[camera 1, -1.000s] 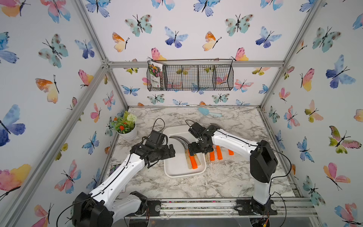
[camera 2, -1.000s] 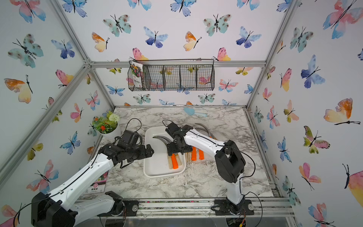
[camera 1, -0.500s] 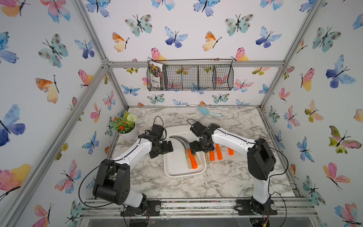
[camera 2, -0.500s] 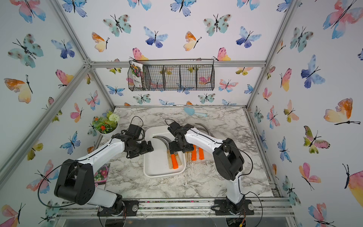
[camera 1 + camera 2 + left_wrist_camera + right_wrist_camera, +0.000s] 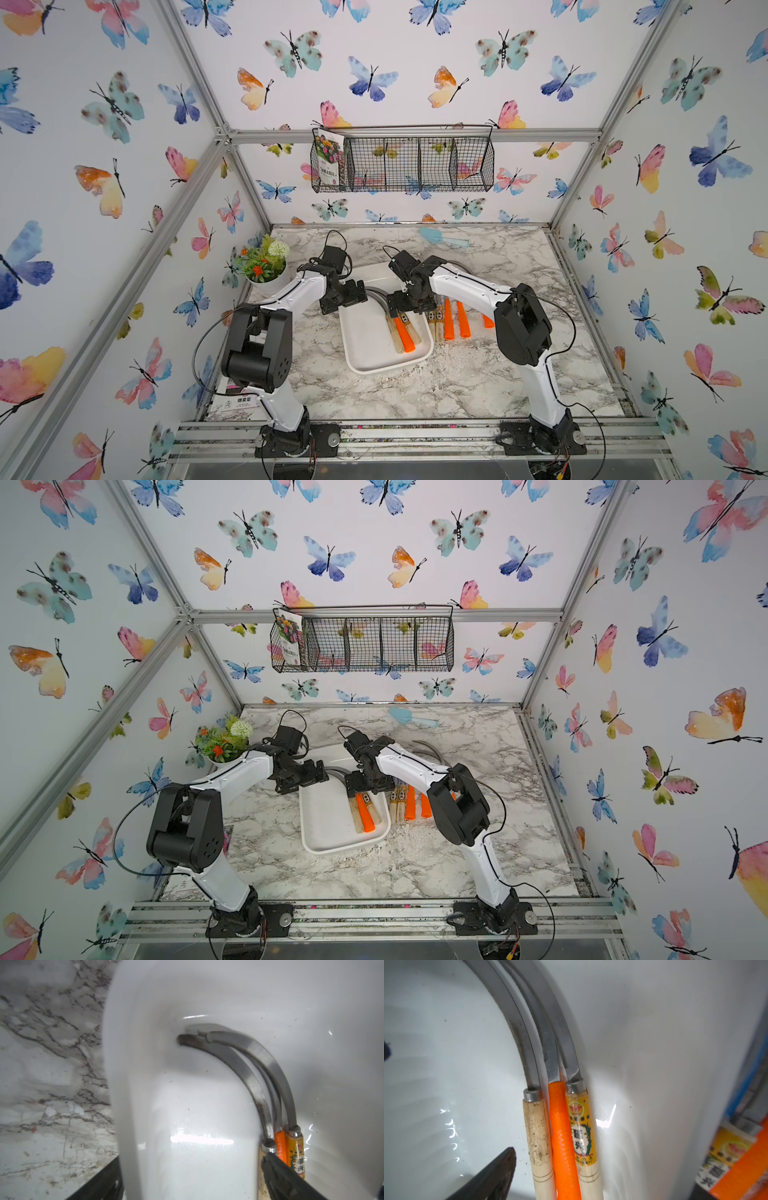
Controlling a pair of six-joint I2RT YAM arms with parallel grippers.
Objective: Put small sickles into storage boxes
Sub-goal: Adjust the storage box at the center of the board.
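Right now both of your hands are spread wide and neither one holds anything. Your left hand [image 5: 347, 296] hangs over the far left corner of the white tray [image 5: 368, 353]. Its wrist view shows one dark finger [image 5: 291, 1180] low beside the handles. Your right hand [image 5: 409, 302] sits above the spot where blades meet handles. From its wrist camera one finger [image 5: 492, 1174] shows beside the nearest pale handle. You cannot tell from that view whether it touches.

Look into the tray and you find three sickles [image 5: 401, 332] lying side by side a little way in from its right wall. An orange handle [image 5: 564, 1136] is squeezed between two pale wooden ones, and the one nearer the wall carries a gold label [image 5: 581, 1126]. Their grey blades [image 5: 249, 1076] curve together toward your left arm's side, with the tips close to the tray's far wall.

More sickles [image 5: 453, 320] rest on the marble surface [image 5: 415, 395] just beside the tray's right rim, wooden and orange handles in a row. Your right arm hides most of their blades.
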